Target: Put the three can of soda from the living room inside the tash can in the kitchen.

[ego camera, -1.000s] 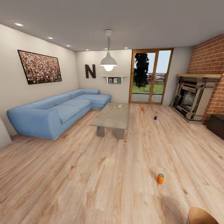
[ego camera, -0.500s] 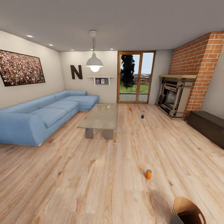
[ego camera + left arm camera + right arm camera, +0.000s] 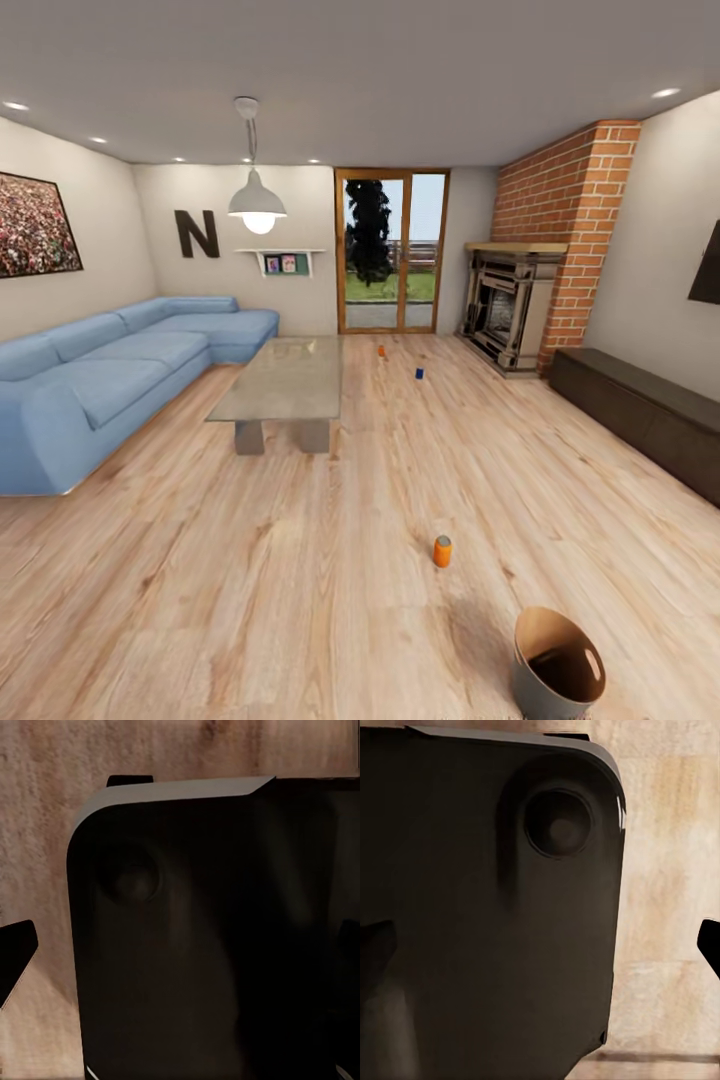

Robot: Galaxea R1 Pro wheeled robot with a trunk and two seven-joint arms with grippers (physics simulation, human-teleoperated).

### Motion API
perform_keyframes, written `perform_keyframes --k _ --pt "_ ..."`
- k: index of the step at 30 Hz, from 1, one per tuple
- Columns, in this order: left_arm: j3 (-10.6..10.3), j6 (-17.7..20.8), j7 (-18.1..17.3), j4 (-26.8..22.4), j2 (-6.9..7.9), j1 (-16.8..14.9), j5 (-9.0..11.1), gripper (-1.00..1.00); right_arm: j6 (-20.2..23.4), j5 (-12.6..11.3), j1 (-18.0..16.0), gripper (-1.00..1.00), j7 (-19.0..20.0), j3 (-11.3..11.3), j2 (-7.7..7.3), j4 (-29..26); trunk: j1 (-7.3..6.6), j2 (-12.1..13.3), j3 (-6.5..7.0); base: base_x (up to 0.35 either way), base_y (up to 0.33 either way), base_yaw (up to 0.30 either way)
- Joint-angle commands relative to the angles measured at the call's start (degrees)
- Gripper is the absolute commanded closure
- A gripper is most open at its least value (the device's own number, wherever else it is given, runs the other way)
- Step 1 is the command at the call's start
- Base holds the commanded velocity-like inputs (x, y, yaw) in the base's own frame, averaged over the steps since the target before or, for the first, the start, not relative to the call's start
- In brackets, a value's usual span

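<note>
Head view: nearest orange soda can upright on floor near trash can; wrist views: dark robot body; jaws' state cannot be told

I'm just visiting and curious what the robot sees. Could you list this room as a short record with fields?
room: living room with light wood plank floor
seating: blue corner sofa
table: grey low table
near can: orange soda can, upright on floor
far cans: orange can and dark blue can, near glass doors
bin: brown trash can, on floor
fireplace: brick
</note>
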Motion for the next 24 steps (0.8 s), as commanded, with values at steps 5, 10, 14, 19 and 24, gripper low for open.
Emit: perform_keyframes --k 5,10,14,19,24 --pt "0.0 0.0 0.0 0.0 0.0 0.0 0.0 -1.0 0.01 0.01 0.0 -1.0 0.0 0.0 0.02 0.0 0.0 0.0 0.14 0.0 0.0 -0.269" --pt "0.0 0.0 0.0 0.0 0.0 0.01 0.0 -1.0 -0.02 -0.06 0.0 -1.0 0.0 -0.04 -0.03 0.0 0.0 0.0 0.28 0.0 0.0 -0.269" --pt "0.0 0.0 0.0 0.0 0.0 0.0 0.0 -1.0 -0.04 -0.06 0.0 -1.0 0.0 -0.08 -0.03 0.0 0.0 0.0 0.4 0.0 0.0 -0.269" --pt "0.0 0.0 0.0 0.0 0.0 0.0 0.0 -1.0 -0.05 -0.06 0.0 -1.0 0.0 -0.09 -0.01 0.0 0.0 0.0 0.54 0.0 0.0 -0.269" --pt "0.0 -0.06 0.0 0.0 0.0 0.01 0.0 -1.0 -0.05 -0.06 0.0 -1.0 0.0 -0.09 0.0 0.0 0.0 0.0 0.68 0.0 0.0 -0.269"
